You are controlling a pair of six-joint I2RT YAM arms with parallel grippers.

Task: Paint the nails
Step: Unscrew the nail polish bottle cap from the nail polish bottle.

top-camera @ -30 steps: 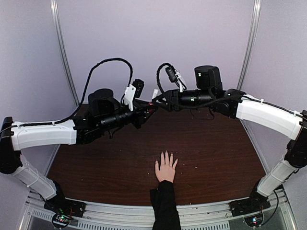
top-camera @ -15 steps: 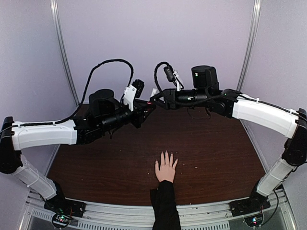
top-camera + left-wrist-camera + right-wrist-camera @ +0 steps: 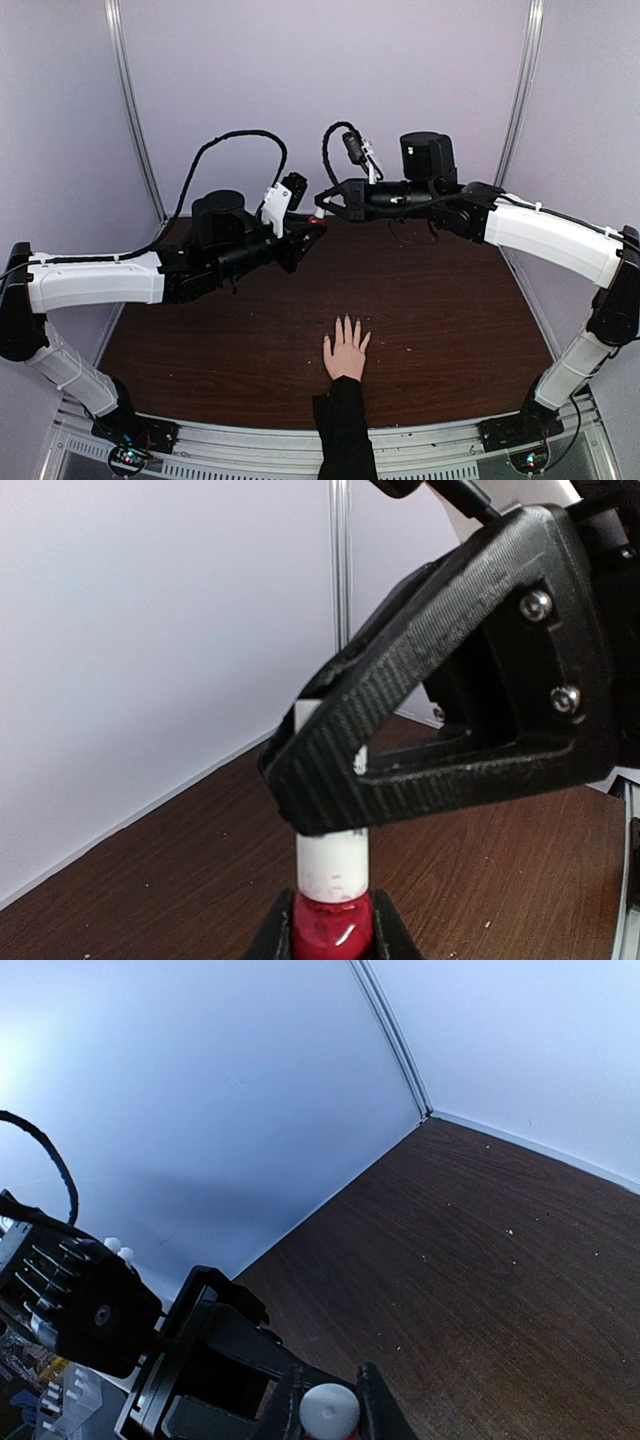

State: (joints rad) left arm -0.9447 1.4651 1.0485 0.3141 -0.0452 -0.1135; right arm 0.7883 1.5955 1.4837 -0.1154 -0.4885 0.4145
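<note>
Nails [image 3: 346,320], hand [image 3: 346,357] flat, palm down

2 white arms [image 3: 95,280] (black joints [image 3: 428,155], cables [image 3: 245,131])

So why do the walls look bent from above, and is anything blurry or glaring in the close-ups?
Top view: the wide lens bows the wall poles and the table edge; lighting is even. Left wrist view: a small white glint on the red bottle. Right wrist view: the wall glows brightest at upper left, and the white cap, right by the lens, looks soft.
</note>
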